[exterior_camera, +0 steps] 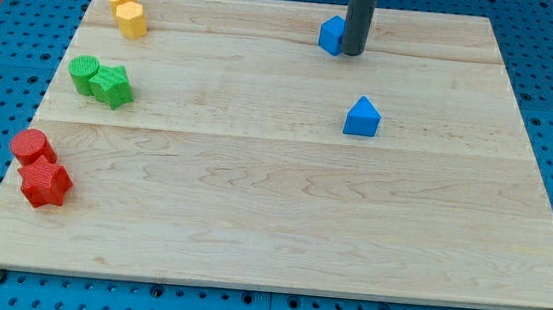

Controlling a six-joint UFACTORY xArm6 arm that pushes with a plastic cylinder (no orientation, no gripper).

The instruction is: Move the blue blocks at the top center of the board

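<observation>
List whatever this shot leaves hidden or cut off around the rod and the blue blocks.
- Camera view: the rod covers the right side of the blue cube, so contact with my tip cannot be confirmed.
- Camera view: the rod runs off the view's top edge; the arm above is not shown.
- Camera view: the far faces of the blue triangular block are turned away.

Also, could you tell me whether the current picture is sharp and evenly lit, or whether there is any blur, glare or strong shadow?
Camera view: the light is soft and even, with no glare on the pale wooden board; blocks cast only faint shadows; the blue cube, the blue triangular block and my tip, beside the cube on the view's right, all have crisp edges, with no motion blur; the rod is cropped by the view's top.
</observation>
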